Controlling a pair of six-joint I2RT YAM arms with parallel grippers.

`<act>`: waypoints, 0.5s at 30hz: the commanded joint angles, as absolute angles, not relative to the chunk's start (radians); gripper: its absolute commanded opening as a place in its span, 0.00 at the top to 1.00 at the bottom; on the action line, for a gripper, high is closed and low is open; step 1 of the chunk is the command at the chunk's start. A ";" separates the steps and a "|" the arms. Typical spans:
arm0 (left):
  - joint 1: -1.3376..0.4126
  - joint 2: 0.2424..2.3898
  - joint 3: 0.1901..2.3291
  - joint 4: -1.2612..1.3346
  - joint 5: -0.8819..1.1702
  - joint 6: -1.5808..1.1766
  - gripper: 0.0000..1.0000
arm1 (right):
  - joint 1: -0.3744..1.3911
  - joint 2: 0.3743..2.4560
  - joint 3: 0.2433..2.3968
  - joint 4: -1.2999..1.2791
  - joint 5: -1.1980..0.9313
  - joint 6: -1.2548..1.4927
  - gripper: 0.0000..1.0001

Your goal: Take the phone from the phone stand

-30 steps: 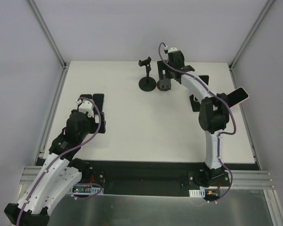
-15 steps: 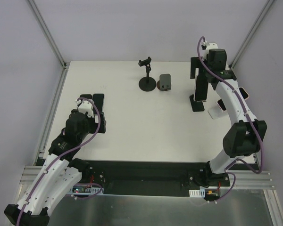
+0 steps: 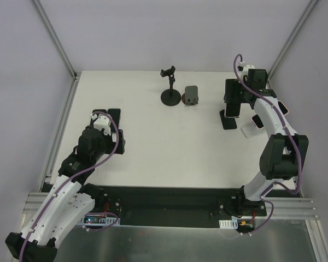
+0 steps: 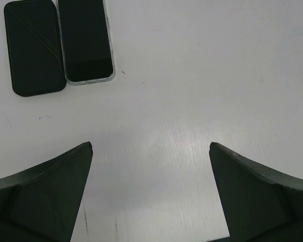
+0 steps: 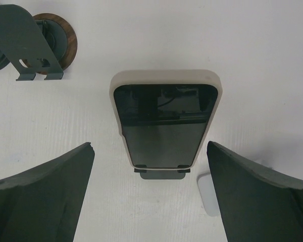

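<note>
1. The white surface (image 3: 153, 147) carries everything. The task's thing sits toward 2 o'clock on it in the top view, well apart from the left arm at 8 o'clock
2. The right arm reaches out to that 2 o'clock spot. The right gripper (image 5: 150, 146) hangs over the phone with its jaws spread wide, one finger at 9 o'clock and one at 3 o'clock of the handset, touching nothing
3. The left gripper (image 4: 150, 146) is spread too and holds nothing. It is over bare surface, with a dark case (image 4: 33, 48) and a flat handset (image 4: 86, 40) lying side by side at 11 o'clock in its wrist view
4. The phone (image 5: 161, 126), in a cream case, leans screen-up on the black phone stand (image 5: 161, 174), its bottom edge seated in the lip at 6 o'clock
5. The step in hand looks like the approach to a grasp. To do it well, centre over the case, come down, and close on its two long sides above the lip. Then lift along the lean so the bottom edge clears the lip, because a sideways pull would likely drag or tip the light stand
6. Holders:
   - The black stand holds the phone.
   - A white stand (image 3: 245, 131) just beside it at 4 o'clock seems to carry a pink-edged handset (image 3: 283, 107), half hidden by the arm.
   - At 12 o'clock, the clamp stand (image 3: 170, 97) and the grey stand (image 3: 192, 94) show nothing in them
</note>
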State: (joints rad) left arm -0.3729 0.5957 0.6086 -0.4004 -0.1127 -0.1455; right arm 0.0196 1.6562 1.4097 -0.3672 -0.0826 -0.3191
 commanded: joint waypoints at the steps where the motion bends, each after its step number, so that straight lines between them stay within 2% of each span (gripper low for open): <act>1: -0.371 0.601 0.612 -0.365 -0.104 -0.144 0.02 | 0.008 1.687 1.417 -0.295 -0.126 -0.334 0.04; 15: -0.373 0.604 0.612 -0.367 -0.114 -0.146 0.02 | 0.002 1.743 1.382 -0.253 -0.089 -0.341 0.03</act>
State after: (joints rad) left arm -0.3729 0.6033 0.6086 -0.4000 -0.1131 -0.1455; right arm 0.0082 1.7325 1.3952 -0.2989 -0.0837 -0.3279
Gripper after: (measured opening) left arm 0.982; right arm 0.962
